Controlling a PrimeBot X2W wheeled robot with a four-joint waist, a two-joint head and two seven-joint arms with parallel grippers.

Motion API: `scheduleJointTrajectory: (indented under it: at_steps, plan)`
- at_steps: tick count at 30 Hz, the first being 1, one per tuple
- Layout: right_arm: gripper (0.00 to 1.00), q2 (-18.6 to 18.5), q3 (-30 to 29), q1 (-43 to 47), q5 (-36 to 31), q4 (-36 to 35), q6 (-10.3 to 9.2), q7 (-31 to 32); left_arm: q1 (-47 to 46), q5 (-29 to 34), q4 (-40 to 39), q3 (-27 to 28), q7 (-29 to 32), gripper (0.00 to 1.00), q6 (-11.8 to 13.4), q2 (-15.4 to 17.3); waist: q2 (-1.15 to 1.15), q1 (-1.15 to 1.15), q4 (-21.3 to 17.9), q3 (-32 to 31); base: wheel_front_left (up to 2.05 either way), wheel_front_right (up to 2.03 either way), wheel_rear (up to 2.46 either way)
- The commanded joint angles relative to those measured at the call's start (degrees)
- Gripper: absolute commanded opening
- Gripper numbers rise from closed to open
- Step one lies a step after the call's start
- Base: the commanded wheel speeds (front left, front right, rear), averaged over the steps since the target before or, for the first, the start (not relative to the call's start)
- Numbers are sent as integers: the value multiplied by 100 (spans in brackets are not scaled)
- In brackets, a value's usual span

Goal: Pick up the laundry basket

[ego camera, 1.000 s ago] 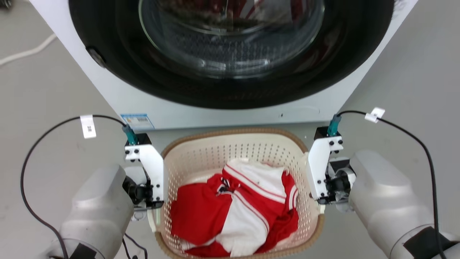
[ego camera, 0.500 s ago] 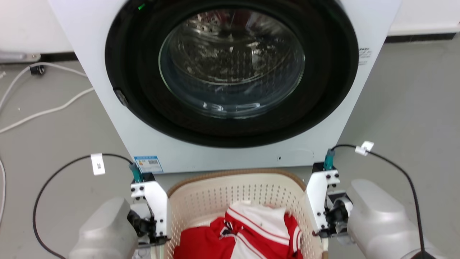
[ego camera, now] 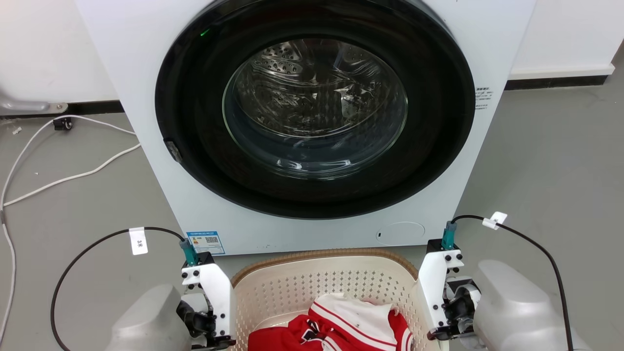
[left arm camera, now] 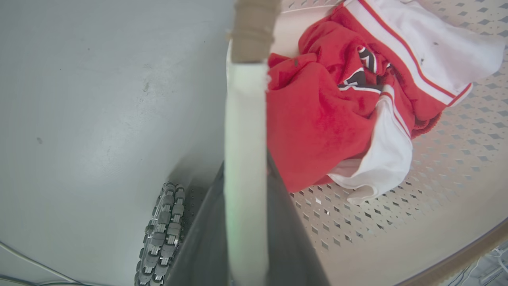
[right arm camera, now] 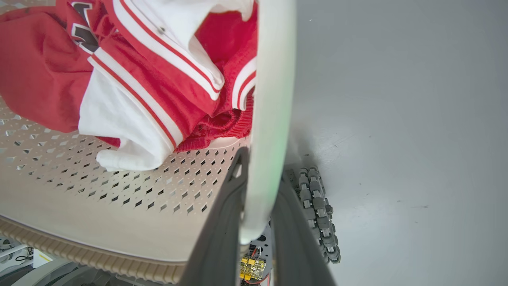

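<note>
The laundry basket (ego camera: 321, 257), cream perforated plastic with a brown woven-look rim, hangs between my two arms at the bottom of the head view. Red and white clothes (ego camera: 341, 325) lie inside it. My left gripper (left arm camera: 246, 163) is shut on the basket's white side handle (left arm camera: 243, 119), its dark fingers on either side of the bar. Over on the opposite side, my right gripper (right arm camera: 262, 167) is shut on the other white handle (right arm camera: 274, 79). The perforated wall (left arm camera: 436, 159) and the clothes (right arm camera: 139, 79) show beside each handle. In the head view the white wrist mounts (ego camera: 212, 297) (ego camera: 438, 292) flank the basket.
A white front-loading washing machine (ego camera: 122, 73) with its round dark door shut stands right behind the basket. White cables (ego camera: 58, 175) trail over the grey floor at the left. My base's roller wheels (left arm camera: 162, 230) (right arm camera: 317, 210) show under the basket's sides.
The camera has moved: the washing machine now shows lower and smaller, and the basket and arms sit lower in the picture. Both grippers stay at the basket's sides.
</note>
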Motion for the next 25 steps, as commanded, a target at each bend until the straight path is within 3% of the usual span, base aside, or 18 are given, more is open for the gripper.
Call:
scheduleJointTrajectory:
  at_steps: [1,25]
  plan:
    - [0,19,23,44,26,0,0,-19,37,-30,-37,-20,-7,0,-19,-30,0,1,7,-11,0,0,0]
    - [0,23,-146,32,-143,32,0,-182,105,-202,10,-105,63,0,-20,-80,0,1,59,-14,0,0,0]
